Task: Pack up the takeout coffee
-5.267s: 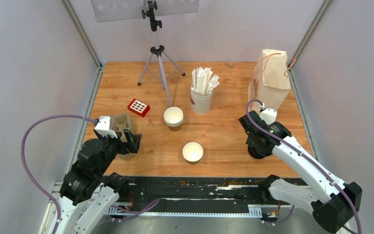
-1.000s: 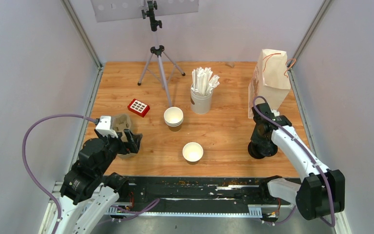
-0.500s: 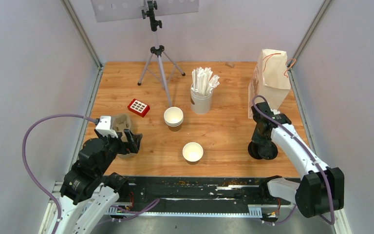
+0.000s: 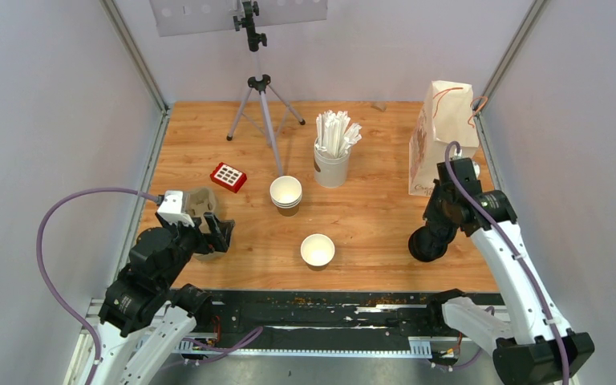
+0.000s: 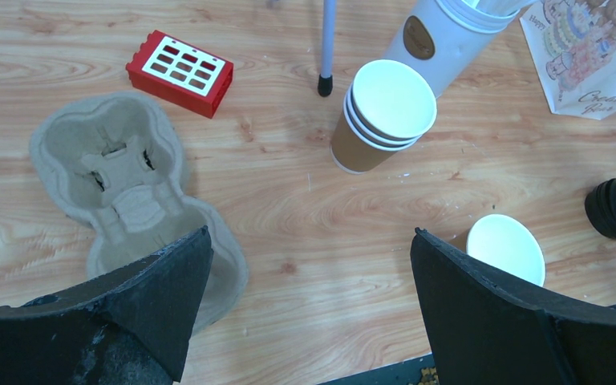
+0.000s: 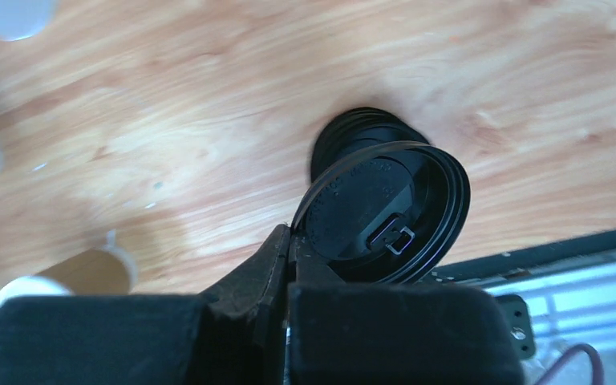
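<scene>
My right gripper [image 6: 289,241] clamps lid [image 6: 385,212] rim; left gripper [image 5: 309,241] wide open, empty. I'd keep lid level, centre over cup [image 4: 318,249].

The cup stack [image 4: 286,193] stands behind the single cup [image 4: 318,250], the carrier [image 5: 120,184] left, the lid pile [image 6: 349,132] right, below the lid [image 6: 385,212] in the right tool [image 6: 290,245].

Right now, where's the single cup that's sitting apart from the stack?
Top view: the single cup stands near the front edge, midway across, in front of the cup stack, left of the black lid pile.
</scene>
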### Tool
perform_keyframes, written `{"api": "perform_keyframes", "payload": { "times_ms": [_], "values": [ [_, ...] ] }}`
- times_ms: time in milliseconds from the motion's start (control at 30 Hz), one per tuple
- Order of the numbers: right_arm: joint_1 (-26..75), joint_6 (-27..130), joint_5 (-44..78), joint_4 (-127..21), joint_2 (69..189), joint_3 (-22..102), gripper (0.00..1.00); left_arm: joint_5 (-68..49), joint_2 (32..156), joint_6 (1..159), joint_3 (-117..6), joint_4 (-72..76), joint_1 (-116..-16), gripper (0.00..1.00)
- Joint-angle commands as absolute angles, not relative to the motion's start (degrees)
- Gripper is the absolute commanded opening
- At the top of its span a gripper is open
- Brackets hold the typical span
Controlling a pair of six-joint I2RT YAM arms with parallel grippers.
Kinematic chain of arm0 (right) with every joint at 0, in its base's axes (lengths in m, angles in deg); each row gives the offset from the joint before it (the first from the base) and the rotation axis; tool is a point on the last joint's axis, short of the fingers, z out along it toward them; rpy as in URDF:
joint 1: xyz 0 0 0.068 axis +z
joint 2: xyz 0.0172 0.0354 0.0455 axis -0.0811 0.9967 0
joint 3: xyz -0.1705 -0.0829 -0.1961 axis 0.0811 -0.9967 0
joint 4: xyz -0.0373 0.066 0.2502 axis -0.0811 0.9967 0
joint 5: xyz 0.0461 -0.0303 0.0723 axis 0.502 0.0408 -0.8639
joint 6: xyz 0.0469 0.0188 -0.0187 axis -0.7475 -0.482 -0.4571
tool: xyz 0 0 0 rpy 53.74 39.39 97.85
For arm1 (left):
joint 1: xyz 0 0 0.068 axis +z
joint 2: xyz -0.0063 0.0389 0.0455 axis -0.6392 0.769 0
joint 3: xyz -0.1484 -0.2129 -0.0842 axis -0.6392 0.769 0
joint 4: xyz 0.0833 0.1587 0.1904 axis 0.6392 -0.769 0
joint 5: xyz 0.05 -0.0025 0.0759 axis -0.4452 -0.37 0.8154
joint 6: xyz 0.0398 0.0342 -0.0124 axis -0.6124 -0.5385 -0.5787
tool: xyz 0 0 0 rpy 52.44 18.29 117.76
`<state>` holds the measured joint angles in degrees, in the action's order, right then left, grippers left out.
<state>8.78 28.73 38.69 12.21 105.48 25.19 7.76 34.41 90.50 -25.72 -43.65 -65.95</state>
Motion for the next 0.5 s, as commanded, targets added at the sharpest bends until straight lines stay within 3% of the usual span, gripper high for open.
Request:
{"api": "perform_keyframes", "payload": {
  "times_ms": [0,200,467],
  "values": [
    [9.8,31.5,25.1,10.3,102.9,31.1,0.00,7.0,34.9,90.6,-25.9,-42.2,-66.1,1.00],
    [15.2,25.2,10.4,4.8,101.5,31.6,0.00,0.5,35.4,88.9,-25.9,-40.5,-66.1,1.00],
    [34.3,11.6,2.7,-16.4,101.9,23.1,0.00,-21.0,38.1,87.0,-21.4,-27.5,-66.1,1.00]
  ]
}}
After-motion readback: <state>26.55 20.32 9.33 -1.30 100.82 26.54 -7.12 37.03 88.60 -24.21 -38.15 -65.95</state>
